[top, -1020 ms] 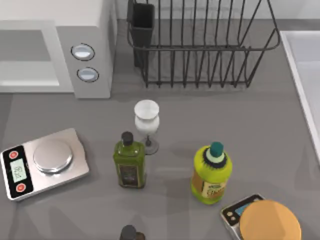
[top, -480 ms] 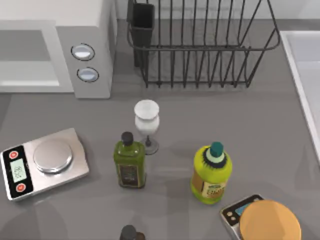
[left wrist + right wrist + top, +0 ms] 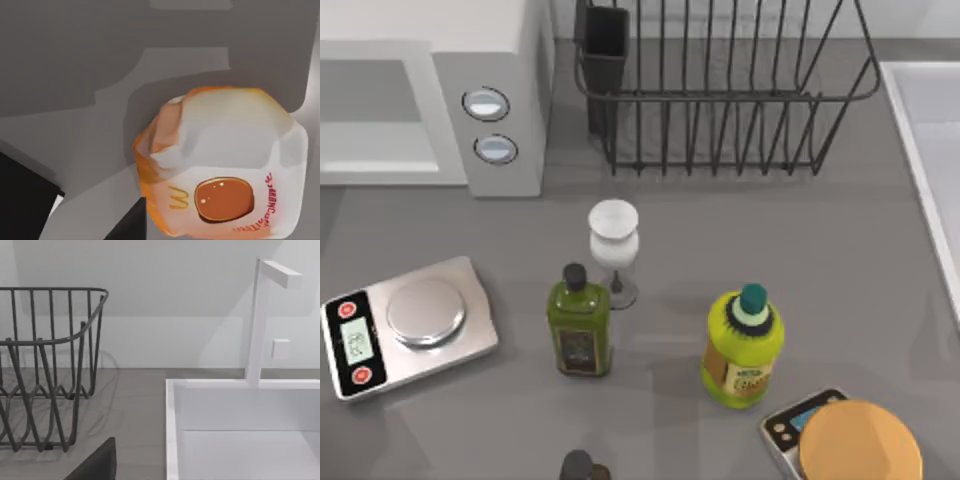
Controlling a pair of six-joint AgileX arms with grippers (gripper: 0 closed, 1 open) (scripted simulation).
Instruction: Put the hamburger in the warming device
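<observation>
Close beneath the left arm's wrist camera, the hamburger (image 3: 225, 172) in its orange-and-white wrapper lies on the grey worktop (image 3: 840, 260); whether that arm's fingers are open or closed cannot be told. At the worktop's near edge in the top view, a dark bottle cap (image 3: 577, 465) pokes into sight and a round tan disc (image 3: 860, 443) sits on a small scale at the near right corner. Farther in stand a yellow bottle (image 3: 743, 345), an olive-green bottle (image 3: 579, 322), a white goblet (image 3: 614, 247) and a silver kitchen scale (image 3: 408, 325) near the left edge. At the far left corner sits the microwave (image 3: 430, 95), beside the black wire dish rack (image 3: 720, 90). A white sink (image 3: 245, 430) borders the right edge.
</observation>
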